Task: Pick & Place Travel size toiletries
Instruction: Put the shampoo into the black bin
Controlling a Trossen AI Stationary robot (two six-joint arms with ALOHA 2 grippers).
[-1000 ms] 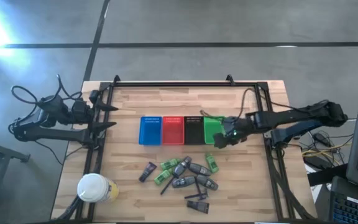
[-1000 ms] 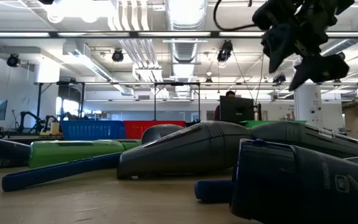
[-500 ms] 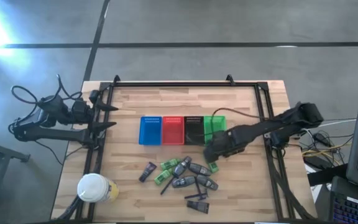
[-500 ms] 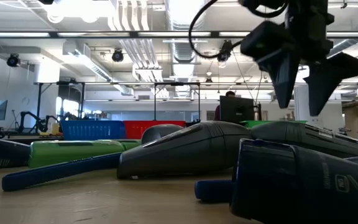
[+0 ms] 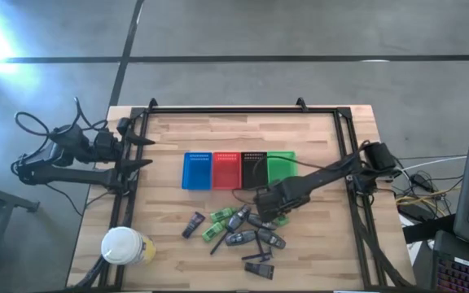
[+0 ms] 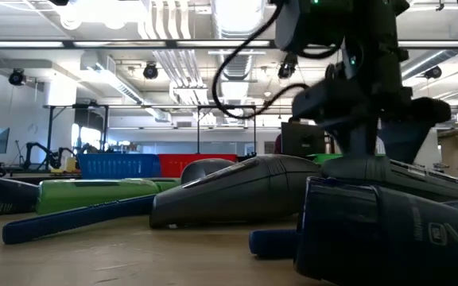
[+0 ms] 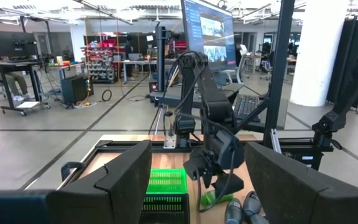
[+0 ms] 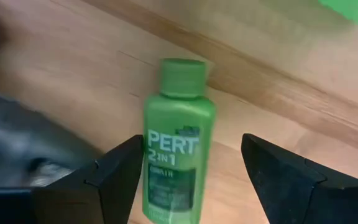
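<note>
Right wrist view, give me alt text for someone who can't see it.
A small green bottle labelled PERT 2 IN 1 lies on the wooden table, framed between the open right gripper and its two dark fingers. A blurred dark item sits beside it.

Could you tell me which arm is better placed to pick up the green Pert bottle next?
Right. Its hand hangs open directly over the green Pert bottle, fingers on either side, while the left hand waits at the table's left edge.

Green Pert bottle (image 8: 174, 143) lies flat beside dark grey tubes (image 5: 247, 229).
</note>
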